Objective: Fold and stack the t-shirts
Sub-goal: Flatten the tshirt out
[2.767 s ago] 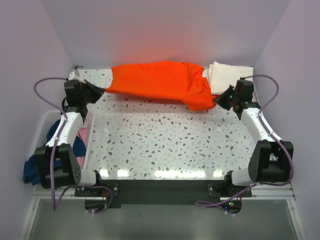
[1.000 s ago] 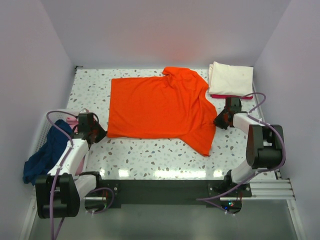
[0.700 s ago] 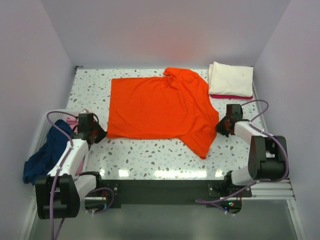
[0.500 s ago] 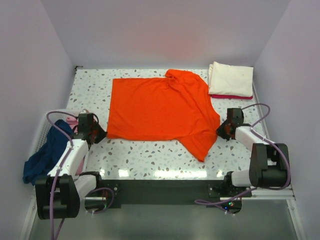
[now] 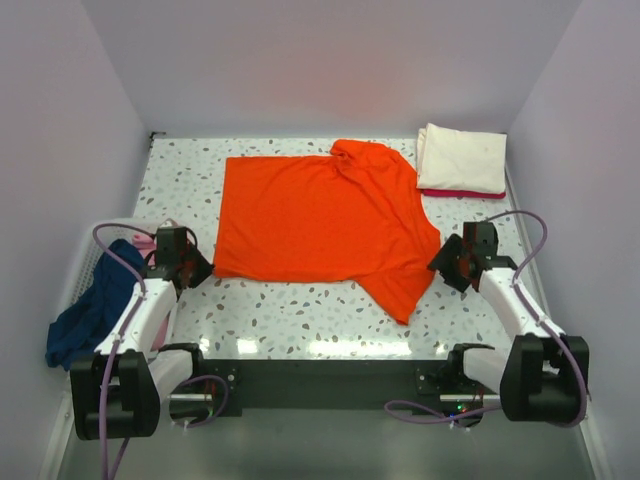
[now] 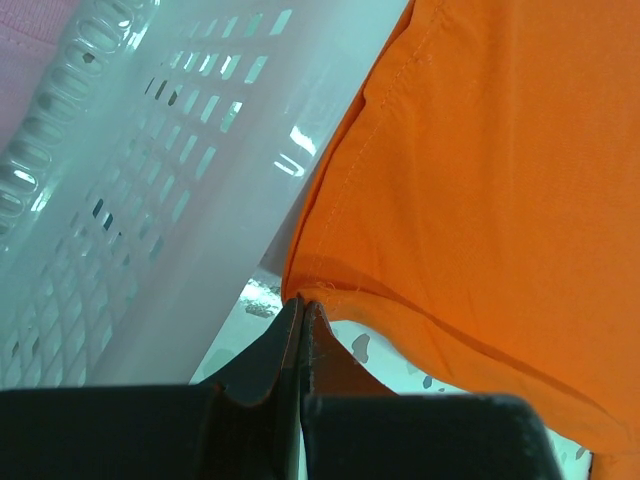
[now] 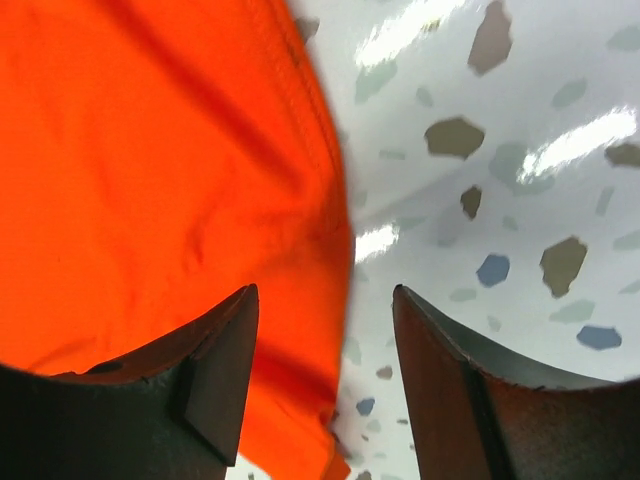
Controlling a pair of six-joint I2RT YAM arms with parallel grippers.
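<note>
Left gripper [image 6: 300,306]: 2 fingers pressed together, pinching the near-left hem corner of the orange t-shirt [image 5: 320,220]. Right gripper [image 7: 325,300]: fingers apart over the shirt's right edge; cloth contact unclear. The shirt lies flat on the speckled table [image 5: 300,300], beside the white slatted basket [image 6: 120,200].

A white tabletop [image 5: 320,305] speckled like terrazzo fills the middle. A white slatted plastic basket [image 6: 150,200] stands on the table at its left edge. Plain lavender walls [image 5: 320,60] enclose its far, left and right sides. A black mounting bar [image 5: 320,378] runs along its near edge.
</note>
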